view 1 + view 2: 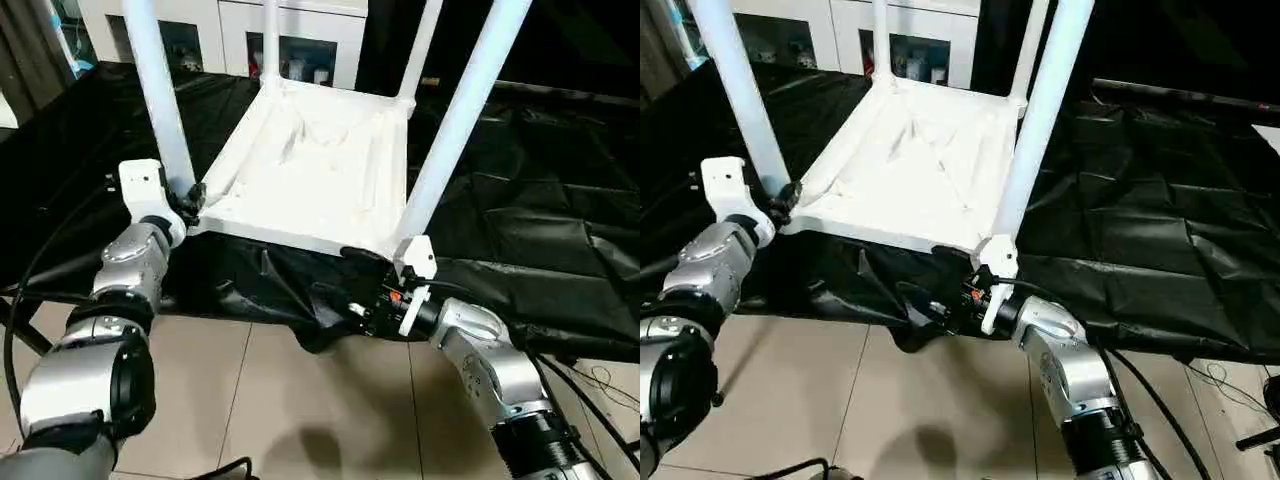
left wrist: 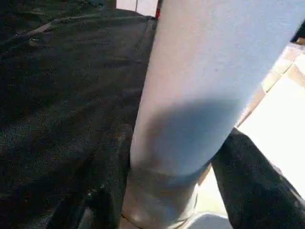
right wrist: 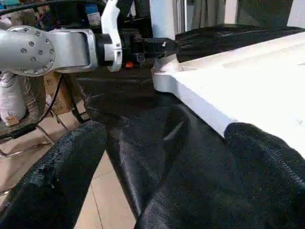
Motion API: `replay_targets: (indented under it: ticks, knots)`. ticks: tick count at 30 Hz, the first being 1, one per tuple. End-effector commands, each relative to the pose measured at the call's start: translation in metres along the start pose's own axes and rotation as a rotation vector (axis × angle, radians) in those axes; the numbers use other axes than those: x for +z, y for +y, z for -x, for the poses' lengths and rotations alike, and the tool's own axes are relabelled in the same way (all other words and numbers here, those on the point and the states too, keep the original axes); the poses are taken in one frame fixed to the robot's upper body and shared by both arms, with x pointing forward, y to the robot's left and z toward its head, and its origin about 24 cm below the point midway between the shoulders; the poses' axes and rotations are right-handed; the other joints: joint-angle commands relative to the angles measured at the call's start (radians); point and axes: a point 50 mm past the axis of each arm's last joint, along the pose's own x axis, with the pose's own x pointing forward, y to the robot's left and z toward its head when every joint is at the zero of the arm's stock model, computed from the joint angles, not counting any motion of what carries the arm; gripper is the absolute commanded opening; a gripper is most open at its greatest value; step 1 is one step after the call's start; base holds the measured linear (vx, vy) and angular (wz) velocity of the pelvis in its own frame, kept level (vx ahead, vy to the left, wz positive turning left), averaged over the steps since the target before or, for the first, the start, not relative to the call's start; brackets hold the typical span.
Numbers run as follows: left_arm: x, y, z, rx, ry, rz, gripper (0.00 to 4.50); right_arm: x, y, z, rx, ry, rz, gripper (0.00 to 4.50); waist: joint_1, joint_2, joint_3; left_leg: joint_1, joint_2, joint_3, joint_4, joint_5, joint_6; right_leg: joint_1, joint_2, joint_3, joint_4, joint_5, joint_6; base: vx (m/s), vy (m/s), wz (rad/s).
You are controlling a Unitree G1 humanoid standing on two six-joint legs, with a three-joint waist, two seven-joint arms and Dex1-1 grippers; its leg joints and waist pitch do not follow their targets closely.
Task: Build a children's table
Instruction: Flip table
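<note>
The children's table (image 1: 310,175) lies upside down on a black sheet (image 1: 520,230), legs up. The right wrist view shows the left gripper (image 3: 164,47) around the near-left leg (image 1: 160,90); whether it grips is unclear. The right gripper (image 3: 162,162) gapes beside the tabletop's edge. A tiled floor (image 1: 290,400) lies below, a white cabinet (image 1: 290,40) behind.

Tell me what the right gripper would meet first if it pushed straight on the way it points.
Probably the near rim of the upside-down white plastic table top: the right gripper has its black fingers spread before it, over black sheeting. Depth is uncertain.
</note>
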Motion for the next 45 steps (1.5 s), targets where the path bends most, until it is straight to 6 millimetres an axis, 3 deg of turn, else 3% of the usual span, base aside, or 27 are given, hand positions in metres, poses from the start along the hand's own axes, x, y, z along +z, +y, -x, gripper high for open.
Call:
replay_targets:
  ticks: [1, 5, 12, 13, 15, 16, 19, 22, 24, 26, 29, 31, 33, 38, 45]
  knots:
    - [0.005, -0.008, -0.004, -0.024, 0.004, -0.013, 2.39, 0.003, -0.002, 0.001, 0.001, -0.012, 0.011, 4.5, 0.001, 0.02, -0.064, 0.022, 0.068, -0.022, -0.075, -0.105, 0.057, 0.042, -0.081, 0.045, -0.046, 0.101, -0.304, 0.0, 0.0, 0.0]
    - [0.001, -0.012, -0.005, -0.029, 0.017, 0.039, 2.26, 0.002, -0.004, 0.002, -0.014, -0.015, 0.011, 4.5, 0.004, 0.021, -0.065, 0.023, 0.068, -0.022, -0.076, -0.116, 0.048, 0.043, -0.083, 0.046, -0.048, 0.091, -0.302, 0.0, 0.0, 0.0]
    - [0.0, -0.036, -0.009, -0.097, -0.023, 0.348, 2.24, 0.001, -0.008, 0.003, -0.078, -0.028, 0.003, 4.5, 0.02, 0.017, -0.067, 0.024, 0.067, -0.017, -0.073, -0.097, 0.053, 0.043, -0.085, 0.046, -0.046, 0.111, -0.316, 0.0, 0.0, 0.0]
    - [-0.002, -0.055, -0.011, -0.154, -0.029, 0.445, 2.24, -0.001, -0.012, 0.002, -0.122, -0.022, -0.024, 4.5, 0.021, 0.017, -0.067, 0.023, 0.068, -0.017, -0.073, -0.084, 0.053, 0.045, -0.086, 0.046, -0.042, 0.118, -0.321, 0.0, 0.0, 0.0]
    - [-0.002, -0.063, -0.011, -0.174, -0.029, 0.472, 2.24, -0.002, -0.014, 0.002, -0.136, -0.021, -0.036, 4.5, 0.03, 0.015, -0.07, 0.029, 0.07, -0.011, -0.069, -0.073, 0.063, 0.039, -0.088, 0.045, -0.043, 0.121, -0.34, 0.0, 0.0, 0.0]
    - [-0.004, -0.072, -0.011, -0.194, -0.029, 0.492, 2.24, -0.004, -0.019, 0.002, -0.181, -0.007, -0.048, 4.5, 0.033, 0.01, -0.072, 0.026, 0.068, -0.007, -0.066, -0.062, 0.075, 0.04, -0.086, 0.045, -0.042, 0.127, -0.344, 0.0, 0.0, 0.0]
    - [-0.004, -0.077, -0.011, -0.203, -0.028, 0.499, 2.24, -0.005, -0.022, 0.003, -0.211, 0.003, -0.054, 4.5, 0.04, 0.012, -0.071, 0.022, 0.068, -0.004, -0.065, -0.039, 0.085, 0.041, -0.085, 0.044, -0.04, 0.126, -0.329, 0.0, 0.0, 0.0]
    - [-0.003, -0.103, -0.011, -0.221, -0.038, 0.566, 2.24, -0.001, -0.035, 0.001, -0.308, -0.053, -0.184, 4.5, 0.037, 0.0, -0.073, 0.017, 0.07, -0.002, -0.067, -0.04, 0.093, 0.048, -0.091, 0.043, -0.04, 0.1, -0.317, 0.0, 0.0, 0.0]
    - [-0.001, -0.109, -0.01, -0.227, -0.042, 0.575, 2.24, 0.001, -0.038, 0.0, -0.328, -0.088, -0.23, 4.5, 0.036, 0.001, -0.074, 0.017, 0.068, 0.0, -0.062, -0.029, 0.104, 0.045, -0.088, 0.042, -0.042, 0.101, -0.316, 0.0, 0.0, 0.0]
    - [0.0, -0.114, -0.01, -0.232, -0.045, 0.58, 2.24, 0.005, -0.042, -0.002, -0.361, -0.131, -0.281, 4.5, 0.036, -0.003, -0.079, 0.014, 0.067, 0.0, -0.056, 0.025, 0.131, 0.045, -0.086, 0.042, -0.033, 0.165, -0.31, 0.0, 0.0, 0.0]
    - [0.001, -0.124, -0.009, -0.243, -0.048, 0.591, 2.24, 0.009, -0.055, -0.004, -0.472, -0.214, -0.398, 4.5, 0.037, -0.005, -0.091, 0.008, 0.061, 0.003, -0.04, 0.121, 0.174, 0.039, -0.083, 0.041, -0.015, 0.284, -0.334, 0.0, 0.0, 0.0]
    - [0.002, -0.127, -0.008, -0.246, -0.052, 0.606, 2.24, 0.011, -0.061, -0.005, -0.521, -0.246, -0.454, 4.5, 0.039, -0.005, -0.09, 0.003, 0.061, 0.005, -0.034, 0.142, 0.198, 0.035, -0.082, 0.039, -0.009, 0.312, -0.343, 0.0, 0.0, 0.0]
    - [0.002, -0.132, -0.006, -0.258, -0.053, 0.608, 2.24, 0.014, -0.069, -0.006, -0.574, -0.295, -0.526, 4.5, 0.041, -0.001, -0.089, 0.0, 0.06, 0.007, -0.031, 0.137, 0.208, 0.029, -0.078, 0.036, -0.011, 0.282, -0.347, 0.0, 0.0, 0.0]
    - [-0.001, -0.138, 0.0, -0.271, -0.045, 0.608, 2.24, 0.023, -0.083, -0.01, -0.621, -0.366, -0.615, 4.5, 0.038, 0.001, -0.082, 0.0, 0.065, 0.008, -0.036, 0.065, 0.181, 0.026, -0.079, 0.037, -0.02, 0.168, -0.336, 0.0, 0.0, 0.0]
    - [-0.002, -0.14, 0.004, -0.276, -0.037, 0.601, 2.24, 0.032, -0.096, -0.013, -0.68, -0.394, -0.663, 4.5, 0.038, -0.005, -0.08, 0.001, 0.064, 0.011, -0.04, 0.028, 0.146, 0.025, -0.079, 0.038, -0.024, 0.118, -0.305, 0.0, 0.0, 0.0]
